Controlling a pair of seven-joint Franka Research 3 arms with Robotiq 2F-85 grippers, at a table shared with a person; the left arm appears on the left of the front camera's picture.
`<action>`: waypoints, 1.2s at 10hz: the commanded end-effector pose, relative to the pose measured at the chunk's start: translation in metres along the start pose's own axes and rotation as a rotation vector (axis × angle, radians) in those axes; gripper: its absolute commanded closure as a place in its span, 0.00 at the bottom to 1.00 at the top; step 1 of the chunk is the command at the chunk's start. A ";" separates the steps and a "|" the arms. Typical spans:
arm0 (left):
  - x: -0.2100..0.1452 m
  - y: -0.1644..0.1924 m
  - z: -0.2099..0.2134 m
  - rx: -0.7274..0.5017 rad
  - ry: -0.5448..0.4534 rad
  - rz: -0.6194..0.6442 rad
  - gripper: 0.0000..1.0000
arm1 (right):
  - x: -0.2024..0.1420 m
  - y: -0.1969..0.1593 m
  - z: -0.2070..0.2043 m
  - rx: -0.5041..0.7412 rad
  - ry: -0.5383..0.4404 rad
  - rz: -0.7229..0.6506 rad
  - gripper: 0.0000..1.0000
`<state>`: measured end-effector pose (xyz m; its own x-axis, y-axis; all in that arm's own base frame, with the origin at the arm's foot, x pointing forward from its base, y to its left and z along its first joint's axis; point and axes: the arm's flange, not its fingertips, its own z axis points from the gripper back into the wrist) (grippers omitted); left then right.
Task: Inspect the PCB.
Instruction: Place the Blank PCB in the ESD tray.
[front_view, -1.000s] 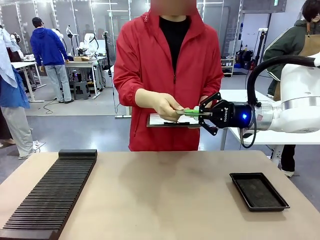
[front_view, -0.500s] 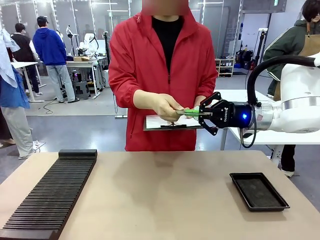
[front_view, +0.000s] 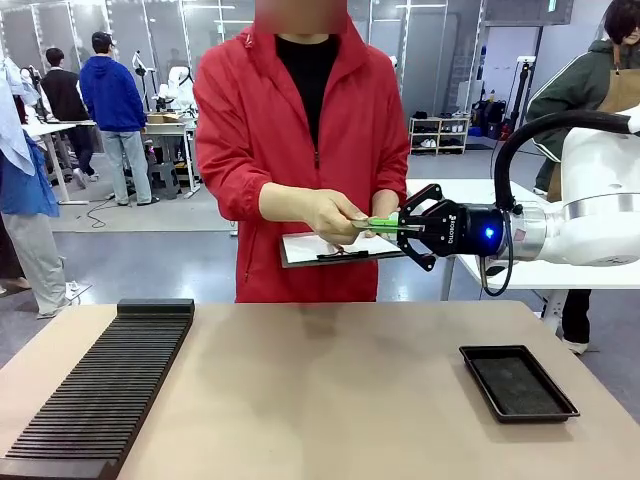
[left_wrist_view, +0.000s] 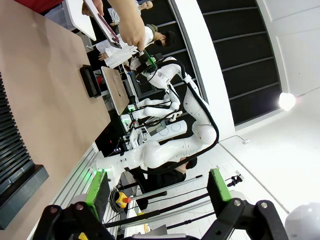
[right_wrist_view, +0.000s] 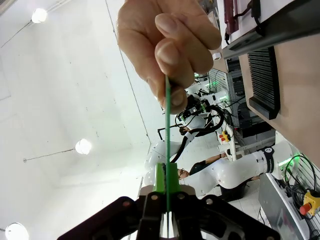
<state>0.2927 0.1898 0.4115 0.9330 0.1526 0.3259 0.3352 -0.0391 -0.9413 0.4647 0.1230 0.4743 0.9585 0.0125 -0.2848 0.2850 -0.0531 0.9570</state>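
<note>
Tan table (front_view: 330, 400): black slotted rack (front_view: 100, 390) along left edge, shallow black tray (front_view: 518, 382) near right edge. Left gripper (left_wrist_view: 157, 187) with jaws spread. Above far edge, right gripper (front_view: 400, 226) and person's hand (front_view: 335, 213) both pinching thin green rectangular PCB (front_view: 378, 223). Judged mid-handover; inspection not yet done.

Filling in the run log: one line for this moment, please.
right jaws: shut on PCB, above table | person's hand: pinching PCB's other end | left jaws: open, holding nothing

light: bright overhead | glare: ceiling lamps (right_wrist_view: 82, 146) | right pincer (right_wrist_view: 166, 175) backlit | wrist edges warped
</note>
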 end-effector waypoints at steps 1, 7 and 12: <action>-0.001 -0.001 0.001 0.004 0.002 0.000 0.00 | 0.000 0.001 -0.001 0.001 0.001 0.002 1.00; -0.001 -0.001 0.001 0.004 0.002 0.000 0.00 | 0.000 0.001 -0.001 0.001 0.001 0.002 1.00; -0.001 -0.001 0.001 0.004 0.002 0.000 0.00 | -0.013 -0.001 0.003 -0.080 0.086 0.083 0.97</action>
<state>0.2927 0.1898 0.4115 0.9330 0.1526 0.3259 0.3352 -0.0391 -0.9413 0.4609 0.1235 0.4743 0.9634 0.0388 -0.2654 0.2664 -0.0257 0.9635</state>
